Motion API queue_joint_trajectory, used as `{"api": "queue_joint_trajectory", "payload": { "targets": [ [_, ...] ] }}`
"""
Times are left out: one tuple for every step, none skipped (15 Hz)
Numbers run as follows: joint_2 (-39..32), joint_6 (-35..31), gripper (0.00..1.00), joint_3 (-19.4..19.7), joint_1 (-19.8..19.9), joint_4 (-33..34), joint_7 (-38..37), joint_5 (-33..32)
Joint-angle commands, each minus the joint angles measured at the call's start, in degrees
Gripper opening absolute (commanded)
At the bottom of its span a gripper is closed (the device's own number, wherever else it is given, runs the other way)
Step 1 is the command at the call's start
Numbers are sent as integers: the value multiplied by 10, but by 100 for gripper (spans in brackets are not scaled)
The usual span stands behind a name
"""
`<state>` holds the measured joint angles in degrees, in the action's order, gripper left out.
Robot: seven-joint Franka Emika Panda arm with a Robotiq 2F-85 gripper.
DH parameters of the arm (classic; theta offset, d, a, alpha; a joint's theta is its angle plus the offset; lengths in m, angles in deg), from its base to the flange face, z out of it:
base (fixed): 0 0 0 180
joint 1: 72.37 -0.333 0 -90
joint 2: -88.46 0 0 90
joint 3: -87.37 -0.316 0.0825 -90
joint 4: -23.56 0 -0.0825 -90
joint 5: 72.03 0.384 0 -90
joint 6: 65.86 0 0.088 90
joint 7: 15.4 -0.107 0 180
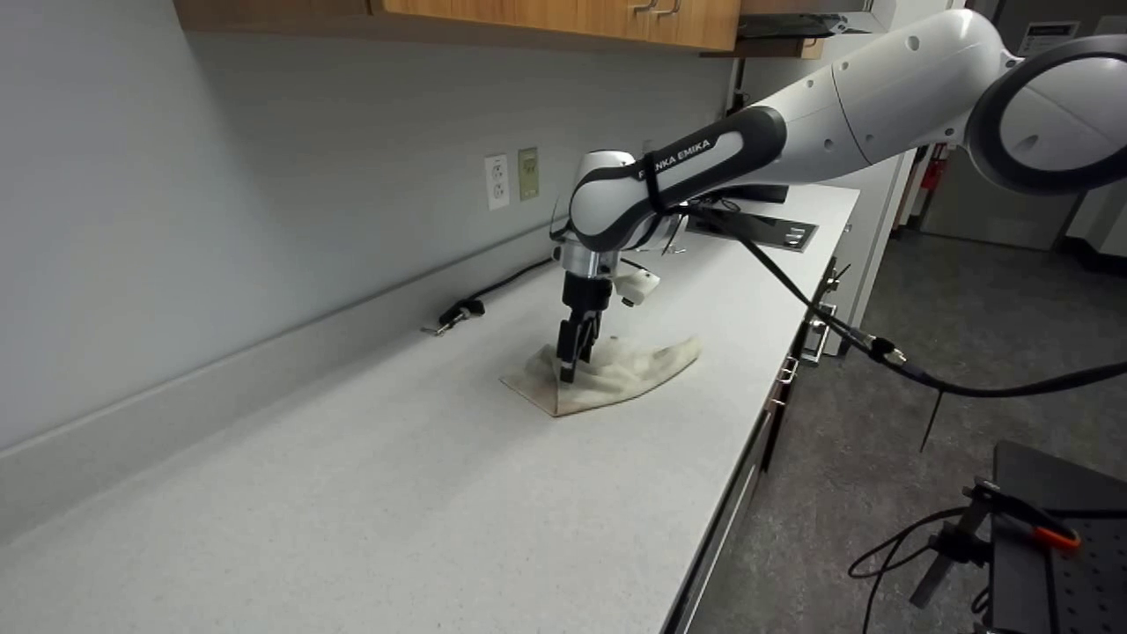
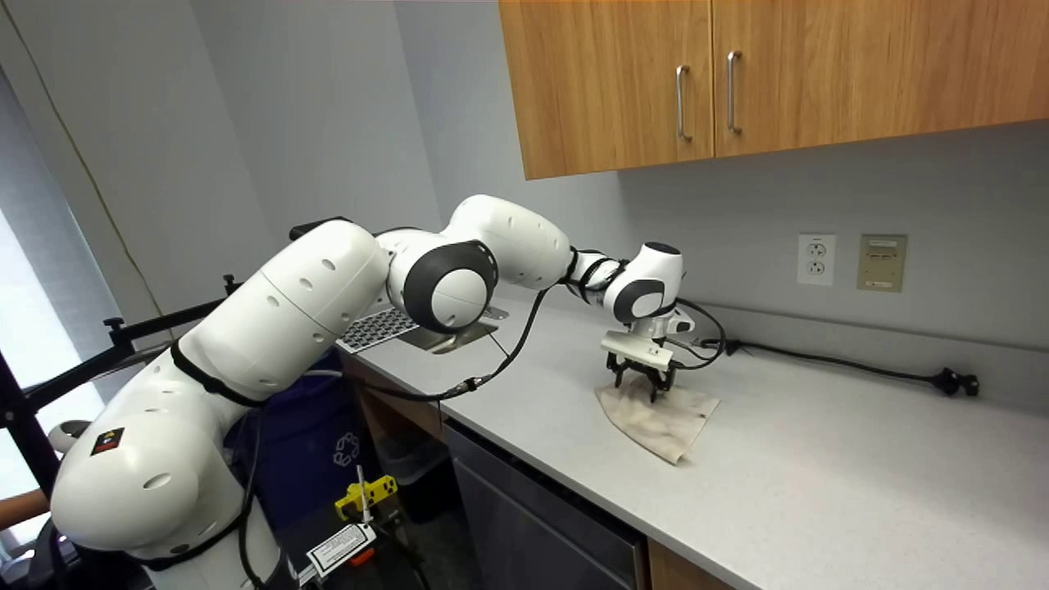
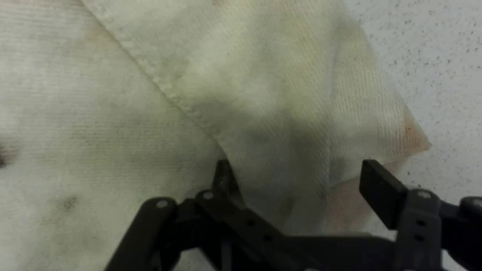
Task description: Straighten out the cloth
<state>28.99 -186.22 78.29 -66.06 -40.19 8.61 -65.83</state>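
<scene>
- In an exterior view, the pale counter runs from near left to far right along the wall.
- A black cord end lies by the wall, left of the cloth and apart from it.
- Farther right, 2 plates sit on the wall: a white outlet and a beige cover.
- The cloth lies creased on the counter, 1 corner pointing near, its right part rumpled.
- The jaws point down over the cloth's left part, tips low to it; they are spread wide and clamp nothing, with cloth lying between them.
- In the wrist view, the left fingertip meets a stitched edge slanting in from the far left; whether it presses on the cloth, I cannot tell.
- The right fingertip is at the cloth's right edge, near an orange-tinged tip.
- The white arm reaches in from the right.
</scene>
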Motion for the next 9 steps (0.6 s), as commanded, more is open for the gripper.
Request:
{"api": "queue_joint_trajectory", "payload": {
  "targets": [
    [21, 17, 88, -6, 1, -23, -1, 9],
    [26, 16, 88, -6, -1, -30, -3, 8],
    [30, 15, 88, -7, -3, -38, -4, 7],
    [34, 13, 88, -7, -5, -45, -4, 7],
    [40, 12, 88, -8, -8, -54, -3, 5],
    [45, 10, 88, -8, -12, -64, -4, 4],
    [53, 7, 88, -7, -16, -76, -4, 1],
    [60, 5, 87, -6, -20, -86, -4, -2],
    [68, 3, 88, -6, -23, -98, -3, -3]
  ]
}}
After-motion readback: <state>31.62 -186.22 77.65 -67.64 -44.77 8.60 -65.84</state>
